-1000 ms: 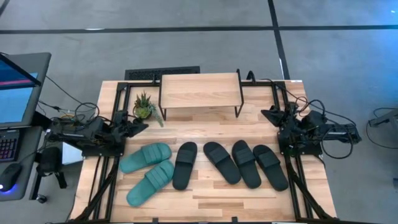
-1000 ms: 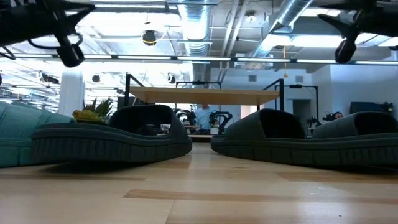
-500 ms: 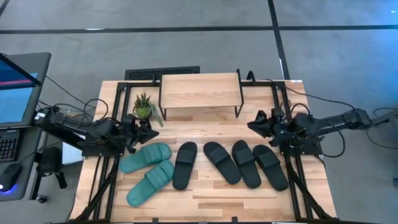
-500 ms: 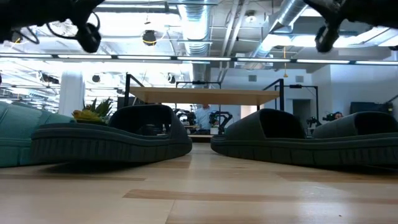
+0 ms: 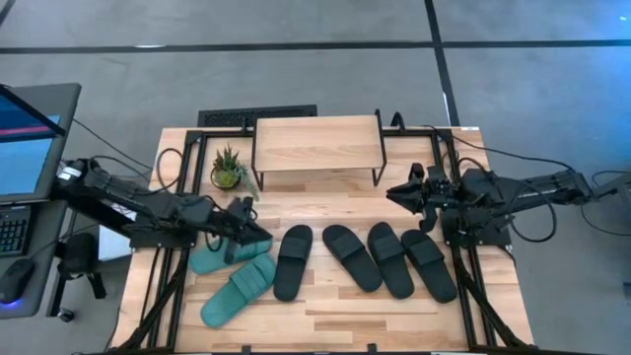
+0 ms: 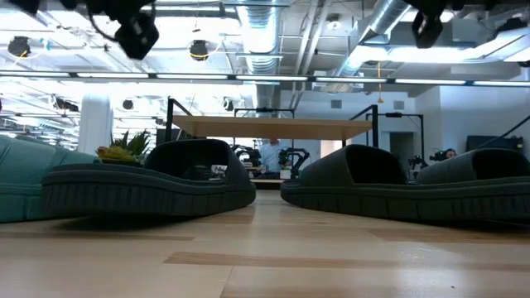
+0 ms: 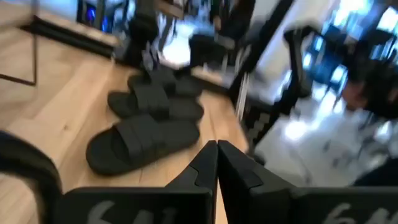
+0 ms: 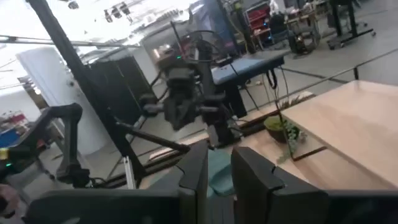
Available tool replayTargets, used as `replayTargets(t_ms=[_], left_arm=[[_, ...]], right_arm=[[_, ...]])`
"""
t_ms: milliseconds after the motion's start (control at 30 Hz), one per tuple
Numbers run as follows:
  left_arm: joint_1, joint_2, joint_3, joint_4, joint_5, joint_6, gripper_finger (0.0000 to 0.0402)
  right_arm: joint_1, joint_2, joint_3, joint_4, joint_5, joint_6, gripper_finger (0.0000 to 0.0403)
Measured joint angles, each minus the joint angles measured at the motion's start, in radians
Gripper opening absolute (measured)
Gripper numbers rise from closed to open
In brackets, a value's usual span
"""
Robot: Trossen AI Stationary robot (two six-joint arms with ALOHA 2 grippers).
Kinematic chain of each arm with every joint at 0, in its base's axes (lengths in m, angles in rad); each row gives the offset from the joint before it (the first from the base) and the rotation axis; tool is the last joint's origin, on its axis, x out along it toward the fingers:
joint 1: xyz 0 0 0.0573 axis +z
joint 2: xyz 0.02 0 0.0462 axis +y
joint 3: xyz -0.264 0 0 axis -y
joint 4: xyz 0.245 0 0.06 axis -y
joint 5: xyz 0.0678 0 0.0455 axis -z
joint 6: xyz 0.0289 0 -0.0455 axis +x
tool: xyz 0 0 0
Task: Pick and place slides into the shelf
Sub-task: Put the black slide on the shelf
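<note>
A grey concrete floor with dark seams surrounded the table (image 5: 325, 306), whose top was pale butcher-block wood in long planks inside a black metal frame. At its far edge stood the shelf (image 5: 317, 144), a light smooth board on thin black legs, nothing on it, open space underneath; a small spiky potted plant (image 5: 228, 168) sat just beside its left leg. We found the six slides in a loose row across the table's middle, well clear of the shelf: two teal slides (image 5: 235, 276) at the left, matte ribbed rubber with wide straps, one lying ahead of the other, then four black slides (image 5: 367, 258) fanning to the right, the rightmost close to the frame rail. In the low view the black slides (image 6: 149, 186) read as thick moulded soles with grooved edges and arched straps. A bare strip of wood lay between the row and the shelf, and a wider bare band ran along the near edge. The left gripper (image 5: 254, 233) hung over the far teal slide, its fingers (image 7: 208, 163) pressed together on nothing. The right gripper (image 5: 397, 192) hovered above the bare strip beyond the black slides, its fingers (image 8: 198, 171) set slightly apart with nothing between them. A monitor (image 5: 25, 138) stood off the table's left side.
</note>
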Motion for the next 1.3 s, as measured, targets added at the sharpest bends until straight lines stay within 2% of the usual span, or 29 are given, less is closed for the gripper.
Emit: replayTargets(t_ms=[267,367,633,767,867,1000,1200,1300], left_arm=[[-0.053,0.207,0.278,-0.381,-0.097,0.180,0.0000],[-0.062,0.288,0.349,-0.473,-0.114,0.213,0.0000],[-0.090,0.482,0.473,-0.512,-0.130,0.257,0.0001],[-0.111,0.584,0.534,-0.517,-0.163,0.274,0.0017],[-0.116,0.652,0.580,-0.561,-0.187,0.238,0.0039],[-0.114,0.706,0.639,-0.621,-0.158,0.120,0.0062],[-0.105,0.727,0.666,-0.595,-0.114,-0.081,0.0059],[-0.094,0.727,0.683,-0.576,-0.103,-0.128,0.0051]], right_arm=[[-0.024,-0.085,0.010,-0.032,0.000,0.000,0.0062],[-0.024,-0.113,0.010,-0.066,0.000,0.000,0.0064],[0.015,-0.197,0.010,-0.185,-0.004,0.026,0.0087],[0.043,-0.246,0.010,-0.238,-0.004,0.034,0.0106],[0.069,-0.280,0.010,-0.252,-0.005,0.034,0.0118],[0.104,-0.316,0.010,-0.264,-0.005,0.034,0.0126],[0.144,-0.340,0.010,-0.267,-0.005,0.034,0.0127],[0.160,-0.345,0.009,-0.280,-0.005,0.034,0.0126]])
